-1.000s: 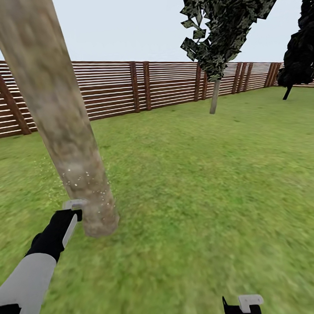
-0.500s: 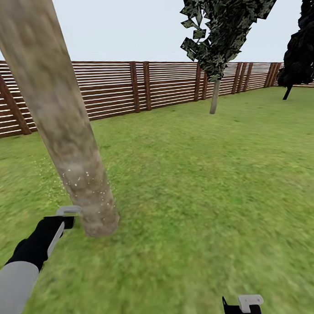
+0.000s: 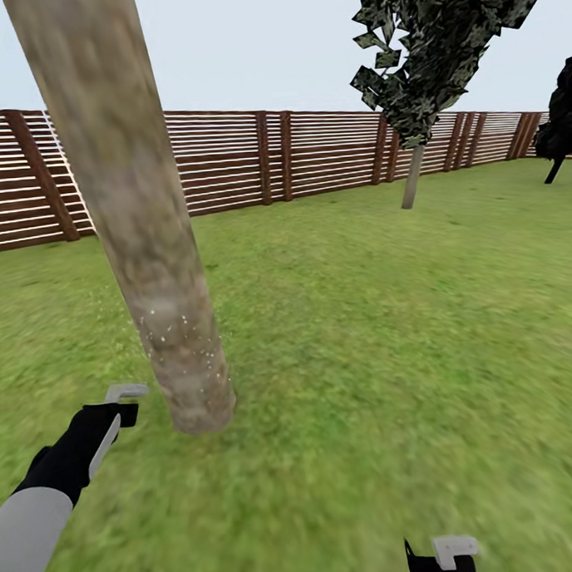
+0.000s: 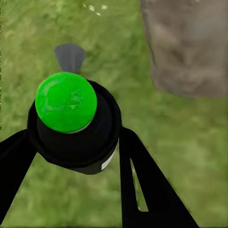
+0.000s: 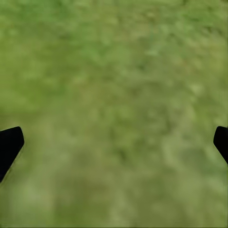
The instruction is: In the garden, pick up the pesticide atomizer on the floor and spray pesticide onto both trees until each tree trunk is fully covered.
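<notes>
Between the two black fingers (image 4: pixel 142 185) of the left gripper (image 4: pixel 71 161): pesticide atomizer (image 4: pixel 71 123), black body with bright green cap, grey nozzle pointing out over the grass; clenched on the bottle, held low just beside the foot of the near tree trunk (image 3: pixel 142 234).
Near trunk, head view: thick, mottled grey-tan, leaning; white pesticide specks (image 3: pixel 176 332) scattered on its lower part; upper part bare of specks as far as can be seen.
Step in hand, by judgement: spraying the first trunk, coverage partial; next move calls for bringing the nozzle right, across the low part of the trunk, then crossing the lawn (image 3: pixel 388 331) to the second tree (image 3: pixel 414 172), well apart by the slat fence (image 3: pixel 230 159).
Right gripper (image 5: pixel 114 137): fingers spread wide, nothing between them, over grass.
Views compared: left wrist view gives the bottle and grasp, which the head view hides behind the left gripper (image 3: pixel 108 414); head view gives fence, second tree, dark tree (image 3: pixel 562 120) at far right.
</notes>
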{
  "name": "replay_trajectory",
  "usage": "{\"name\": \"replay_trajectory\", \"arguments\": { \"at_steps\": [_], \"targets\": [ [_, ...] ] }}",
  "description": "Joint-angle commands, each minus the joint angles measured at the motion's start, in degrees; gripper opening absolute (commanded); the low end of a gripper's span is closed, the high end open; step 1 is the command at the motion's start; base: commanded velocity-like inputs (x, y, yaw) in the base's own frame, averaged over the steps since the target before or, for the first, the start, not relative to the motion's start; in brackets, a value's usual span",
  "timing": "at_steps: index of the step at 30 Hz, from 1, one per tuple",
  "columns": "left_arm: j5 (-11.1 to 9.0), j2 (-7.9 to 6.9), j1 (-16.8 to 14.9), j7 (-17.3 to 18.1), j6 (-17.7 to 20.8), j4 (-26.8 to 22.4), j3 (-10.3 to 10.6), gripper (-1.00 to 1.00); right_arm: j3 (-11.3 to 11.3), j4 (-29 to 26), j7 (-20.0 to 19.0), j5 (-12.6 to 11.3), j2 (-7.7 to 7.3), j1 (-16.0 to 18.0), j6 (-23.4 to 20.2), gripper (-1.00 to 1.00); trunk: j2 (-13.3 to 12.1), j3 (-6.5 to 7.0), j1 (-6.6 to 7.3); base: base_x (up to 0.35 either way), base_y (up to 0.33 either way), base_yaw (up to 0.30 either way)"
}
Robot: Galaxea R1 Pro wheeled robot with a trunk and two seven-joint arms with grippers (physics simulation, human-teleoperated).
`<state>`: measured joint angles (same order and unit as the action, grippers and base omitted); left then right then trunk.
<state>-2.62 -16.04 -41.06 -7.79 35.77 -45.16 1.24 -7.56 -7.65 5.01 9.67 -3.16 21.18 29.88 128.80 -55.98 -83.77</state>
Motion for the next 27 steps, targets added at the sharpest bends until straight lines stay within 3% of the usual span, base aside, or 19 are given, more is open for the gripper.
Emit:
{"name": "replay_trajectory", "arguments": {
  "at_steps": [1,3,4,6,8,10,13,15,16,17,20,24,26,27],
  "targets": [
    [0.17,-0.02,0.09,0.02,0.0,-0.01,-0.05,-1.0,0.0,0.0,0.0,0.0,0.0,0.0,0.0,1.0,0.0,0.0,0.0,0.239,0.212,0.0],
    [0.03,0.17,0.26,-0.01,0.0,0.04,0.0,-1.0,0.0,0.0,0.0,0.0,0.0,0.0,0.0,1.0,0.0,0.0,0.0,0.12,0.107,0.0],
    [0.25,3.25,2.0,-0.08,-0.1,-0.03,0.13,-1.0,0.0,0.0,0.0,0.0,0.0,0.0,0.0,1.0,0.0,0.0,0.0,0.011,0.01,0.0],
    [0.36,5.95,2.87,-0.33,-3.72,-0.08,0.31,-1.0,0.0,0.0,0.0,0.0,0.0,0.0,0.0,1.0,0.0,0.0,0.0,0.003,0.003,0.0],
    [0.2,5.67,3.25,-0.25,-5.25,0.05,-0.01,-1.0,0.0,0.0,0.0,0.0,0.0,0.0,0.0,1.0,0.0,0.0,0.0,0.0,0.0,0.0],
    [0.58,5.4,5.53,-0.27,-5.6,0.43,-0.08,-1.0,0.0,0.0,0.0,0.0,0.0,0.0,0.0,1.0,0.0,0.0,0.0,0.0,0.0,0.0],
    [0.51,6.36,6.17,-0.4,-5.66,0.71,0.19,-1.0,0.0,0.0,0.0,0.0,0.0,0.0,0.0,1.0,0.0,0.0,0.0,0.0,0.0,0.0],
    [0.51,10.26,5.96,-0.47,-5.66,0.16,0.47,-1.0,0.0,0.0,0.0,0.0,0.0,0.0,0.0,1.0,0.0,0.0,0.0,0.0,0.0,0.0],
    [0.51,11.55,5.87,-0.5,-5.71,0.06,0.47,-1.0,0.0,0.0,0.0,0.01,0.0,0.0,0.0,1.0,0.0,0.0,0.0,0.0,0.0,0.0],
    [0.51,11.92,5.84,-0.53,-5.82,0.02,0.39,-1.0,0.0,0.0,0.0,0.01,0.0,0.0,0.0,1.0,0.0,0.0,0.0,0.0,0.0,0.0],
    [0.35,10.91,6.15,-0.74,-11.41,0.52,-0.1,-1.0,0.0,0.05,0.0,0.08,0.0,0.0,0.0,1.0,0.0,0.0,0.0,0.17,0.0,0.0],
    [0.35,11.07,6.25,-0.76,-12.12,0.82,-0.18,-1.0,0.0,0.08,0.0,0.09,0.0,0.0,0.0,1.0,0.0,0.0,0.0,0.315,0.0,0.0],
    [0.48,10.26,6.36,-0.67,-12.21,0.85,-0.18,-1.0,0.0,0.09,0.0,0.09,0.0,0.0,0.0,1.0,0.0,0.0,0.0,0.083,0.0,0.0],
    [0.48,8.87,6.92,-0.82,-12.3,0.87,-0.18,-1.0,0.0,0.09,0.0,0.09,0.0,0.0,0.0,1.0,0.0,0.0,0.0,0.023,0.0,0.0]
  ]
}}
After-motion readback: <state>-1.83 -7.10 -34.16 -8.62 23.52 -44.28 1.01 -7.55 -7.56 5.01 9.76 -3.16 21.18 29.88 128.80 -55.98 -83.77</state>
